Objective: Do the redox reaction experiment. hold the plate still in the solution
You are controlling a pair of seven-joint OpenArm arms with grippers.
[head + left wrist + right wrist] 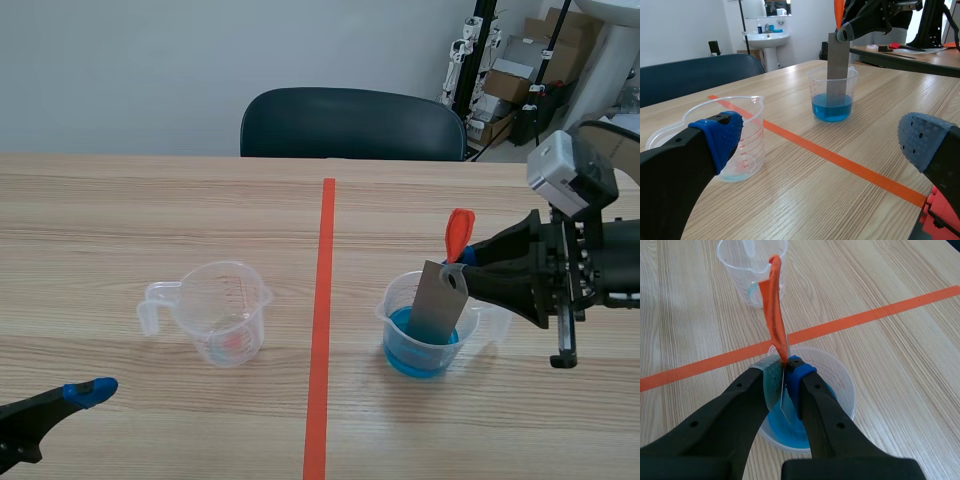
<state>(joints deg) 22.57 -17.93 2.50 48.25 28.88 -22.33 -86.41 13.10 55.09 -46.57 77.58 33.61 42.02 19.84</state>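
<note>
A grey metal plate [437, 300] with an orange-red tag [458, 232] on its top stands tilted in a clear beaker [478, 325], its lower end in blue solution [415, 355]. My right gripper [462, 268] is shut on the plate's upper edge. In the right wrist view the plate [783, 402] shows edge-on between the pads of the right gripper [784, 367], above the beaker [840, 375]. My left gripper [822, 142] is open and holds nothing. It sits low near the table's front left corner [85, 395], well away from the beaker [832, 82].
A clear measuring cup [222, 310] with a handle stands left of the orange-red tape line [320, 320]. A dark chair [350, 122] is at the table's far edge. Boxes and stands [520, 70] fill the back right.
</note>
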